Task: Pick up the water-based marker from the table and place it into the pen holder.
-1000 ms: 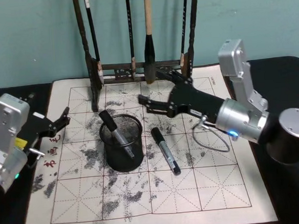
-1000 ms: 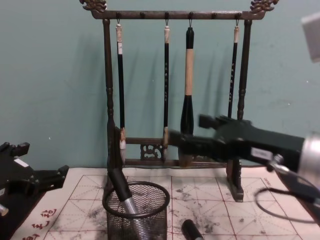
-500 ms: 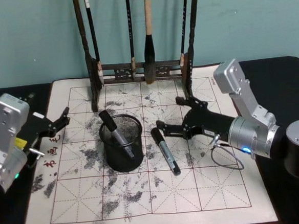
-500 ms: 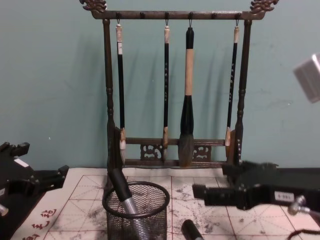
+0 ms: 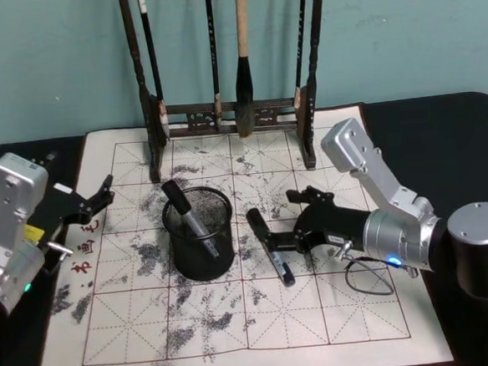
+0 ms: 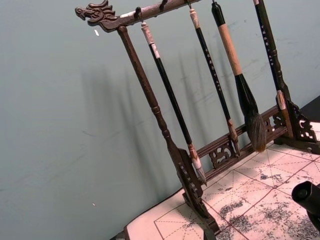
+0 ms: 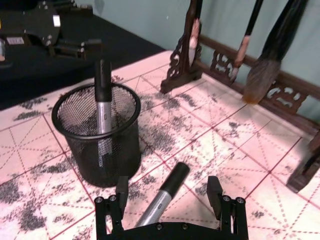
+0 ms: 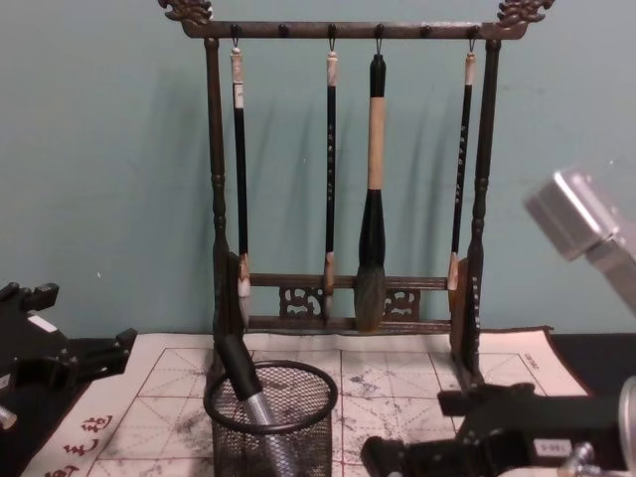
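The water-based marker (image 7: 161, 196) lies flat on the ink-stained grid mat (image 5: 237, 326), just right of centre in the head view. Its black cap points toward the back of the table and its silver barrel points toward the near edge. It lies just beside the pen holder (image 5: 186, 258), on that cup's right, and does not touch it.

The right gripper (image 5: 280, 220) reaches in from the right side of the head view, low over the mat. Its fingers (image 7: 121, 190) are spread apart. The wrist view shows one finger on each side of the marker, with the barrel running up between them and the cap past their tips. Whether either finger touches the marker cannot be told.

The black mesh pen holder stands left of centre. A second marker (image 5: 192, 220) leans inside it, its cap sticking up over the rim.

The left gripper (image 5: 101, 200) sits at the left edge of the head view, over the mat's border. Its fingers are apart and hold nothing, and it is well apart from the cup.

Behind, at the top centre of the chest view, stands a dark wooden brush rack (image 8: 343, 28) with four hanging brushes (image 8: 375, 199).
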